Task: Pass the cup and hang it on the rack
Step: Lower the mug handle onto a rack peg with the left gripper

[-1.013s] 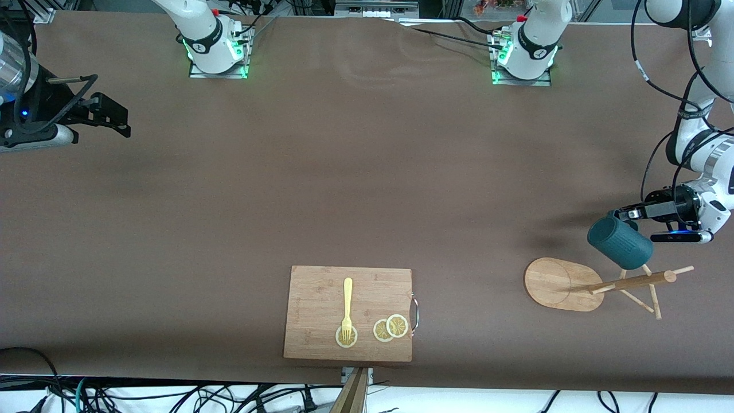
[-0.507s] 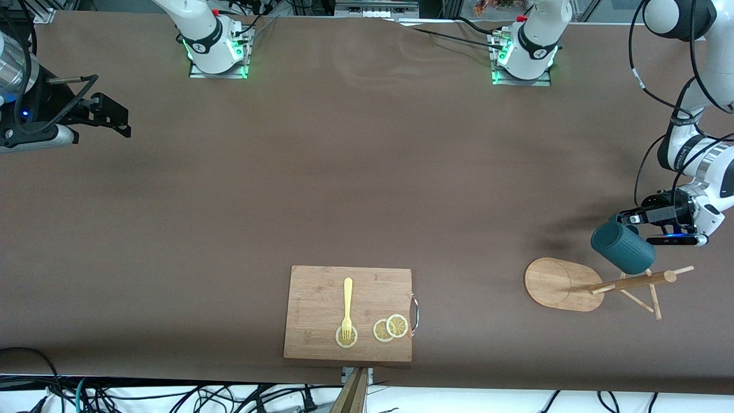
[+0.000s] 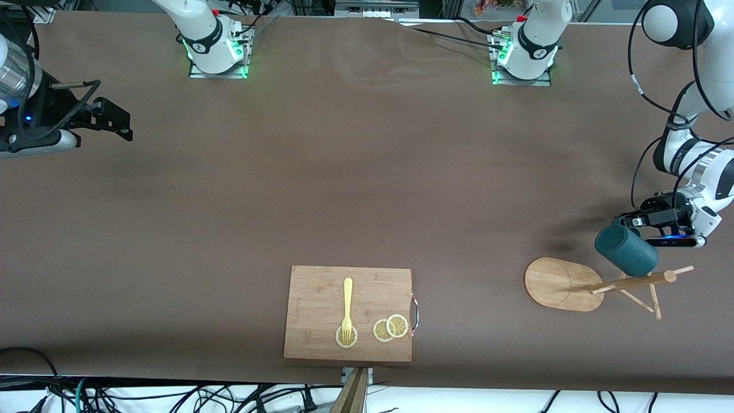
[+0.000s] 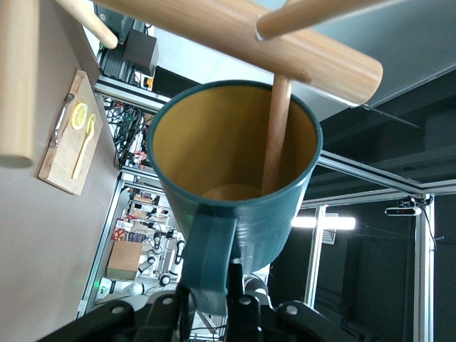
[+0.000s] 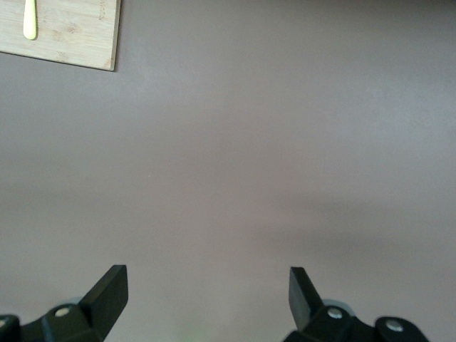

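Already at hanging, the left gripper point(image 3: 629, 221) pinched the cup point(image 3: 625, 250) by its handle, a rack point(image 3: 559, 282) peg inside its mouth, needing lowering; the right gripper point(image 3: 123, 123) waited spread.

Even overhead light, soft shadows, sharp

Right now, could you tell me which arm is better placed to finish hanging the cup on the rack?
The left. Its pincer is shut on the cup's handle, and a peg of the rack already reaches into the cup's mouth. The right pincer hangs open over bare table at the right arm's end.
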